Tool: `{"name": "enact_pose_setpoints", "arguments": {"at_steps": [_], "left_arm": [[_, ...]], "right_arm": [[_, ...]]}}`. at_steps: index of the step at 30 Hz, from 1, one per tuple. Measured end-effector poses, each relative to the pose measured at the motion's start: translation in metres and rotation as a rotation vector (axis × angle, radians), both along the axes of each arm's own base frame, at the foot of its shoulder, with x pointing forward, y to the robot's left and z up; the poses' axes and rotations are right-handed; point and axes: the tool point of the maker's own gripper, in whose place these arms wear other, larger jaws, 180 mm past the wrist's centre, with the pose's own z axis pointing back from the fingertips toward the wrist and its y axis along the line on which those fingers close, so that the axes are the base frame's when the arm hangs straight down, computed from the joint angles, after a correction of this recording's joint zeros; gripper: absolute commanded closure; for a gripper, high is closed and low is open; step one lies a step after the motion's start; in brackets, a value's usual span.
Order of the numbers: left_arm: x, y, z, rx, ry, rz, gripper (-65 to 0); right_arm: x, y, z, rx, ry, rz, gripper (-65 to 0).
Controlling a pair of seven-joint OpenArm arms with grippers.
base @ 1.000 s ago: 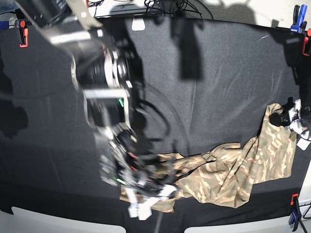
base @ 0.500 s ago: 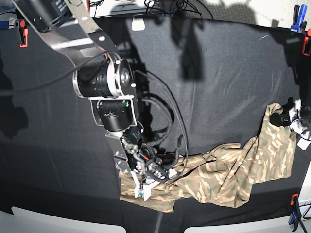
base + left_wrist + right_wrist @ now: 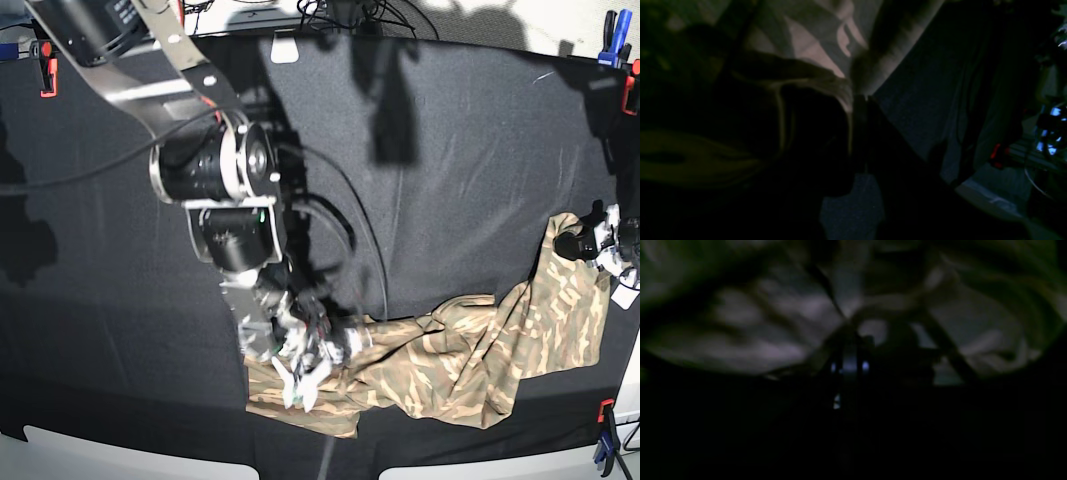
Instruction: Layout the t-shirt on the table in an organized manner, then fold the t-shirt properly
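The camouflage t-shirt (image 3: pixel 460 360) lies crumpled in a long band across the front right of the black table (image 3: pixel 450 180). My right gripper (image 3: pixel 300 385) presses down on the shirt's left end and is shut, with cloth bunched at its tips. The right wrist view is dark and blurred; folds of the t-shirt (image 3: pixel 756 326) run in toward the gripper (image 3: pixel 850 336). My left gripper (image 3: pixel 592 240) is shut on the shirt's far right corner. In the left wrist view, its closed fingers (image 3: pixel 870 103) pinch the t-shirt (image 3: pixel 813 43) above the table (image 3: pixel 923 83).
Red clamp (image 3: pixel 47 75) at the back left, blue clamp (image 3: pixel 610 40) at the back right, another clamp (image 3: pixel 605 430) at the front right. The right arm's black cables (image 3: pixel 350 240) loop over the cloth. The light rim (image 3: pixel 100 455) runs along the front.
My right gripper came down onto the shirt's left end and closed on it, drawing the cloth into a bunch. The left gripper and its corner have not moved.
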Motion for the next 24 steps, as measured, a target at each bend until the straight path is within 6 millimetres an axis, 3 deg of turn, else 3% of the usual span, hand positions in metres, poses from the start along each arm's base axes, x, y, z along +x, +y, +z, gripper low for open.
{"name": "enact_pose_setpoints", "arguments": {"at_steps": [4,9,15,19,21,23,24], "left_arm": [[0.000,0.000,0.000,0.000,0.000,0.000,0.0],[0.000,0.000,0.000,0.000,0.000,0.000,0.0],[0.000,0.000,0.000,0.001,0.000,0.000,0.0],[0.000,-0.001,0.000,-0.002,0.000,-0.001,0.0],[0.000,-0.001,0.000,-0.001,0.002,-0.002,0.0],[0.000,0.000,0.000,0.000,0.001,0.001,0.0],[0.000,0.000,0.000,0.000,0.002,0.001,0.0]], "right_arm": [[-0.008,-0.009,-0.005,-0.070,0.069,0.037,0.0],[-0.015,-0.054,-0.015,-0.197,0.124,0.083,0.0],[-0.015,-0.150,-0.015,-0.400,0.159,0.058,0.0],[-0.024,-0.236,-0.009,-0.507,0.187,-0.035,0.0],[-0.038,-0.282,-0.006,-0.585,0.241,-0.115,0.0],[-0.042,-0.296,-0.005,-0.498,0.239,-0.137,0.0],[-0.040,-0.293,-0.004,-0.458,0.225,-0.126,0.0]]}}
